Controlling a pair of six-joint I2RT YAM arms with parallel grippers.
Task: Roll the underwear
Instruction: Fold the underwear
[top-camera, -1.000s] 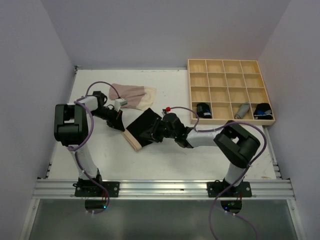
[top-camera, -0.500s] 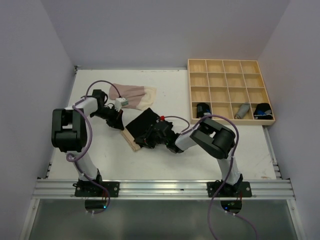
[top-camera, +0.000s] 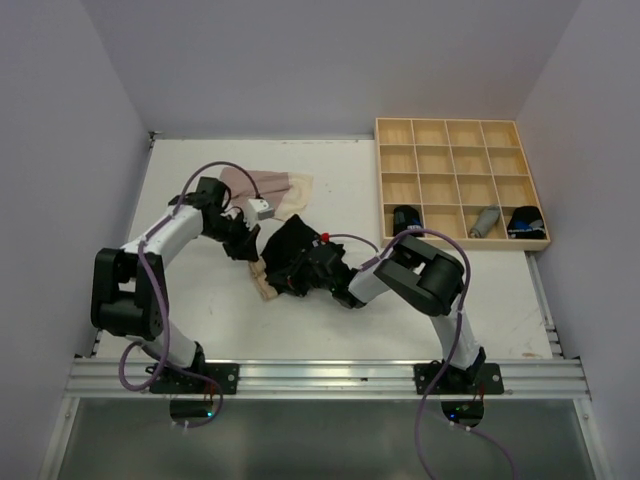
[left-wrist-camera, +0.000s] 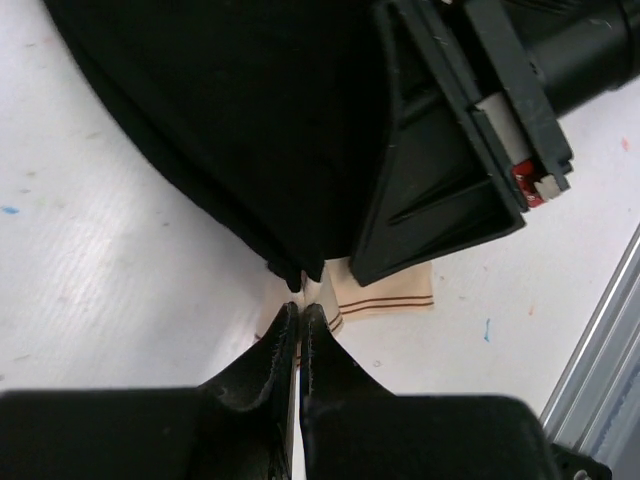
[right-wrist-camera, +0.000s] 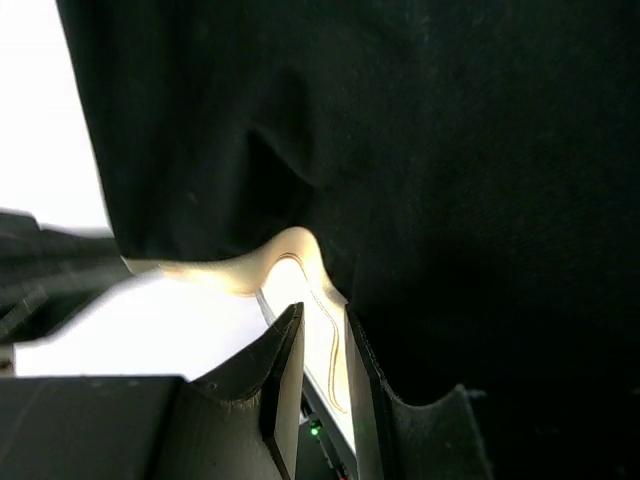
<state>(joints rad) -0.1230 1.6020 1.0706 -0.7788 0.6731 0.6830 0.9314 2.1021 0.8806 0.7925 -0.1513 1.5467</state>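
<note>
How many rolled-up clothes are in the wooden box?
3, all in the nearest row of the light wooden tray: a black roll in the leftmost square, a grey roll in the third, a black-and-blue roll in the rightmost.

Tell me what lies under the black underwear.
Only a beige striped edge shows below the black underwear, resting on the white table; the cloth covers whatever else lies beneath.

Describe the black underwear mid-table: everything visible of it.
The black underwear is soft, thin cloth, bunched and partly folded on the white table, with a beige striped band showing at its near edge. The shut left tool pinches that band; the part-open right tool sits close beside it.
</note>
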